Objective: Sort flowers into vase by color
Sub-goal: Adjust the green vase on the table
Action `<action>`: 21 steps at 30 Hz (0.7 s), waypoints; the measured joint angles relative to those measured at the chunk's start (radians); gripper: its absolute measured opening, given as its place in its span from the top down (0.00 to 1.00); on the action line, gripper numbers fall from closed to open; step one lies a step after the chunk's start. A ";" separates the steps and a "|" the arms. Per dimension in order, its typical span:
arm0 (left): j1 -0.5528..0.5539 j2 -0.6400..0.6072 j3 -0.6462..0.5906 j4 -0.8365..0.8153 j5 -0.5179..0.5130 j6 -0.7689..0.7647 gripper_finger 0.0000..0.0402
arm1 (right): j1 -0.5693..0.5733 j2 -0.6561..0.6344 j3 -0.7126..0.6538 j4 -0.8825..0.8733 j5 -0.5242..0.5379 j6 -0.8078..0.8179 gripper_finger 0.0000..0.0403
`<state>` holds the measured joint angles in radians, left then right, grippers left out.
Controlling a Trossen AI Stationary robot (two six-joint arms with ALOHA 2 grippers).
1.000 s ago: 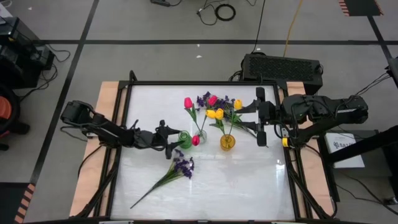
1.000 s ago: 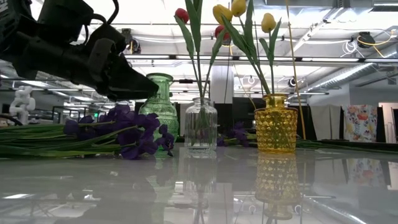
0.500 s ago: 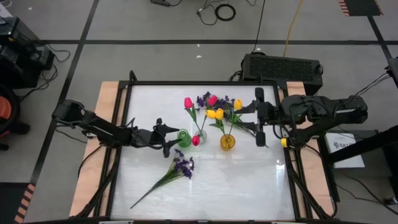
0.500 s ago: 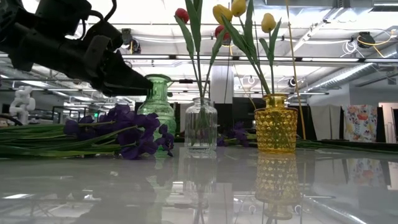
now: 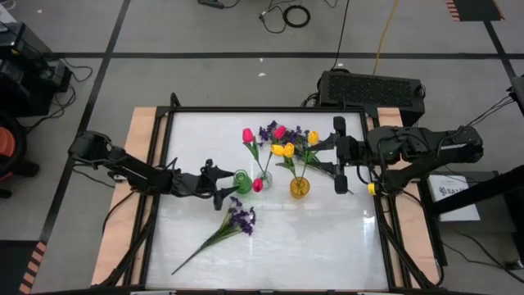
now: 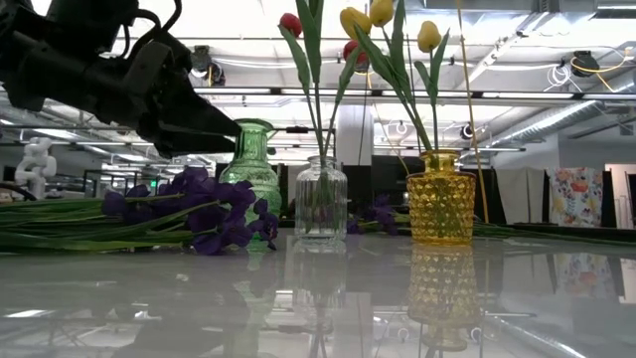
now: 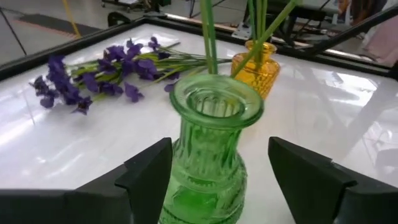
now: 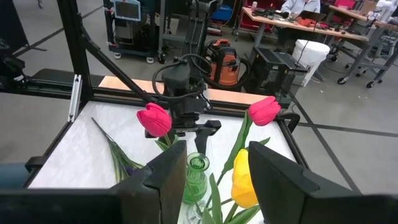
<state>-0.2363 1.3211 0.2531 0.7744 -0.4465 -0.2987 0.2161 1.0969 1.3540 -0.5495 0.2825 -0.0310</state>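
On the left, the left gripper [image 5: 224,185] hovers with fingers spread either side of the empty green vase [image 7: 208,158], not touching it. A purple sprig [image 5: 237,220] lies flat on the white table [image 5: 311,238] just in front. The pink tulips stand in the clear vase [image 6: 321,201], the yellow ones in the yellow vase [image 5: 300,187]. On the right, the right gripper [image 5: 340,158] waits, fingers apart and empty. Purple seems next: the left arm must drop to the sprig's stem and pinch it.
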 joint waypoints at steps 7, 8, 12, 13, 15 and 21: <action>0.001 0.033 0.002 0.096 -0.015 0.040 0.22 | 0.000 0.000 0.000 0.001 0.000 0.001 0.59; 0.001 0.038 0.002 0.093 -0.017 0.045 0.22 | 0.000 0.000 0.000 0.002 0.001 0.001 0.59; 0.001 0.060 0.001 0.094 -0.022 0.047 0.22 | 0.000 0.000 0.000 0.014 0.002 -0.006 0.59; -0.001 0.067 0.001 0.094 -0.021 0.045 0.22 | 0.000 0.000 0.000 0.020 0.003 -0.007 0.59; -0.005 0.082 0.001 0.112 -0.021 0.041 0.22 | 0.000 0.000 0.000 0.024 0.004 -0.011 0.59; -0.006 0.152 0.001 0.215 -0.034 0.019 0.22 | 0.000 0.000 0.000 0.023 0.004 -0.027 0.59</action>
<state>-0.2428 1.4730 0.2543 0.9896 -0.4806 -0.2798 0.2161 1.0969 1.3540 -0.5266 0.2863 -0.0580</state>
